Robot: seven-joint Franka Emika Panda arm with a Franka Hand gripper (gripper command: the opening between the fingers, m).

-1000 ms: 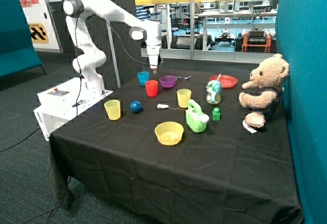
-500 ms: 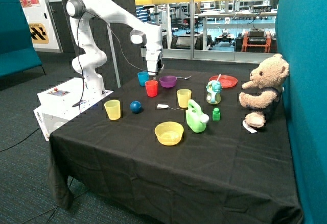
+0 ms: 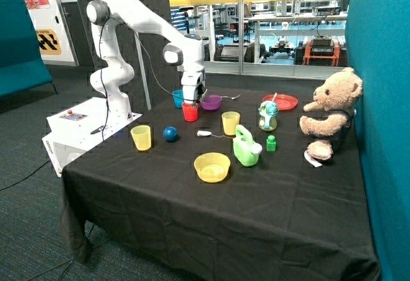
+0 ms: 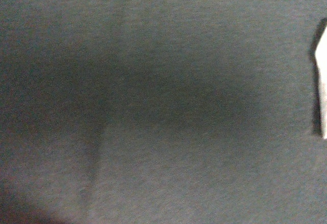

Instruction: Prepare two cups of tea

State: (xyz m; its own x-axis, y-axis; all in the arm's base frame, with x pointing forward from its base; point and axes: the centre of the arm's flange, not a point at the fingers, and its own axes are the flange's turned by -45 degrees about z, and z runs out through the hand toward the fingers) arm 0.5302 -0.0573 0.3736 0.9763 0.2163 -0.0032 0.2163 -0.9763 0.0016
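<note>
End effector (image 3: 192,102): just in front of red cup (image 3: 190,112), finger state cannot tell.
Blue cup (image 3: 179,98): at red cup's 10 o'clock.
Tea bag (image 3: 204,133): on desk (image 3: 256,191), at red cup's 5 o'clock.

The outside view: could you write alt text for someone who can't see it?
A white robot arm lowers its gripper just in front of a red cup on a black-clothed table. Nearby sit a light blue cup, a purple bowl, a tea bag and a teddy bear.
</note>
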